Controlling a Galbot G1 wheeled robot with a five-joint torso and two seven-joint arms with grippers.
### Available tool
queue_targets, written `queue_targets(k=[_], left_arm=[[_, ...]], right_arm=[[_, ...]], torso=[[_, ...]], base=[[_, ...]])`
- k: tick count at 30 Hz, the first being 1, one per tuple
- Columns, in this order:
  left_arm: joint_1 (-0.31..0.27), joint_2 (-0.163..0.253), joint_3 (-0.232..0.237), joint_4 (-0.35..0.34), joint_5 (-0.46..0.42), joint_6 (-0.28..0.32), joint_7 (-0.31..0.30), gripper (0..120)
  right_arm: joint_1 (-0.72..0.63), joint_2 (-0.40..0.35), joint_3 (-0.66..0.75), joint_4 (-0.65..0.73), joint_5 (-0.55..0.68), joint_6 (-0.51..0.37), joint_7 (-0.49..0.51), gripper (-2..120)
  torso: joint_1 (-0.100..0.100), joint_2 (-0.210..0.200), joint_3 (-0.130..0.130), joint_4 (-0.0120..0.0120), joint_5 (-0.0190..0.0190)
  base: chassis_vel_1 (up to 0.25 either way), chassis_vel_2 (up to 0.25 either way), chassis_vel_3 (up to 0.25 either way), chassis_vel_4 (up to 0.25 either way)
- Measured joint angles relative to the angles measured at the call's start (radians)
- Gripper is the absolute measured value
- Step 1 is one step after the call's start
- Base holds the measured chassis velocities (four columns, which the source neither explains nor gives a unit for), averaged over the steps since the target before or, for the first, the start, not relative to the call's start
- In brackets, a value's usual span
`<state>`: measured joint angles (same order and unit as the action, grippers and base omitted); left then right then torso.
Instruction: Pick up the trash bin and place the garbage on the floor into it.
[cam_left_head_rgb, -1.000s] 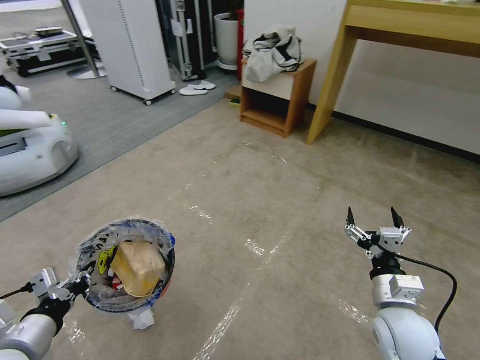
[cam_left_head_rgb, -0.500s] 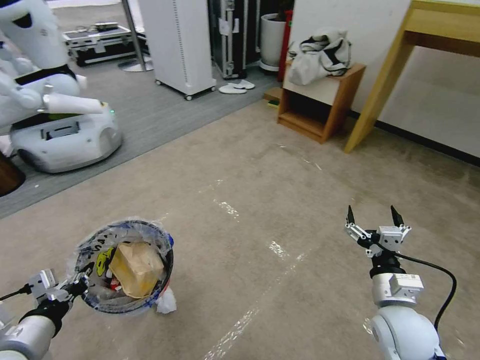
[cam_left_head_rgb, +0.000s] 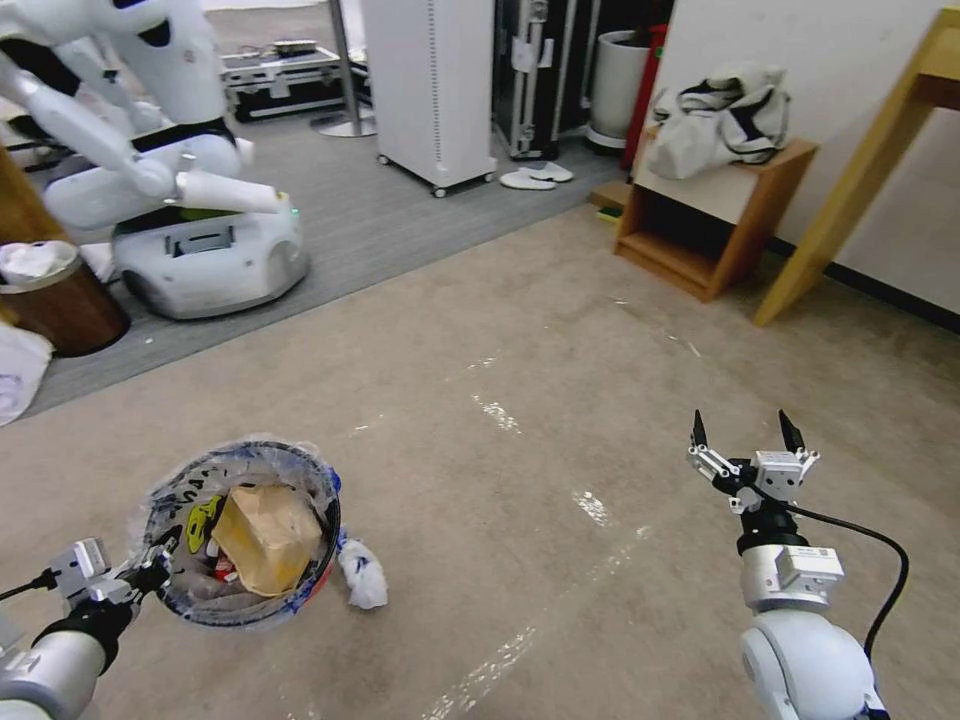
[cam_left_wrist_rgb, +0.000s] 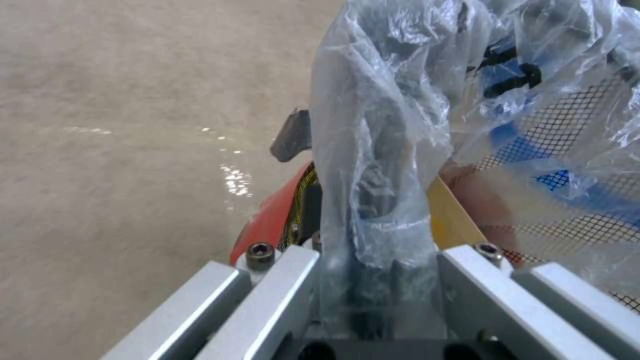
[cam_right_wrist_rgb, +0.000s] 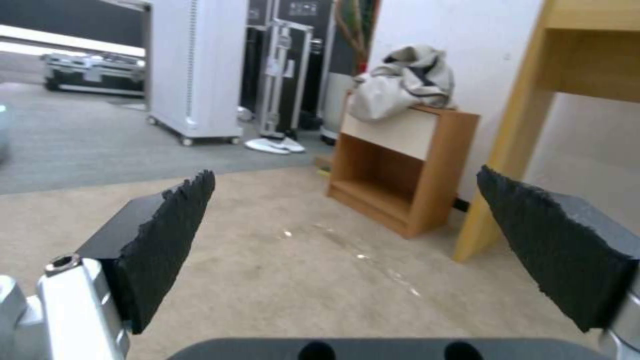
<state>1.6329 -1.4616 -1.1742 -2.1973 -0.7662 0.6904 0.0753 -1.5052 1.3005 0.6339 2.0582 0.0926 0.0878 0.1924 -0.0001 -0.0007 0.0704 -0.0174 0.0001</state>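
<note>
Left hand (cam_left_head_rgb: 150, 573) grips trash bin (cam_left_head_rgb: 245, 530) rim; right hand (cam_left_head_rgb: 745, 440) spread, empty.

A second white robot (cam_left_head_rgb: 180, 200) is parked on the darker grey carpet (cam_left_head_rgb: 400, 215), beside a brown wood-look bin (cam_left_head_rgb: 55, 300). A crumpled garment (cam_left_head_rgb: 720, 120) lies atop the small wooden cabinet (cam_left_head_rgb: 715, 215).

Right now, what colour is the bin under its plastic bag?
Red; the trash bin shows it best in the left wrist view.
</note>
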Motion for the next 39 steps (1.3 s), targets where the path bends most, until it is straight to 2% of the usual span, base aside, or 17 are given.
queue_targets(k=[25,39], left_arm=[[-0.007,0.004,-0.001,0.024,0.005,-0.004,-0.001,1],[-0.016,0.006,0.004,0.047,0.035,-0.015,0.002,1]], right_arm=[[0.007,0.003,-0.007,-0.017,-0.002,0.012,0.002,99],[0.032,-0.021,-0.043,-0.02,0.006,0.005,0.007,100]], torso=[[0.0,0.0,0.0,-0.0001,0.0001],[0.0,0.0,0.0,-0.0002,0.0001]], base=[[0.063,0.063,0.06,0.063],[0.0,0.0,0.0,0.0]])
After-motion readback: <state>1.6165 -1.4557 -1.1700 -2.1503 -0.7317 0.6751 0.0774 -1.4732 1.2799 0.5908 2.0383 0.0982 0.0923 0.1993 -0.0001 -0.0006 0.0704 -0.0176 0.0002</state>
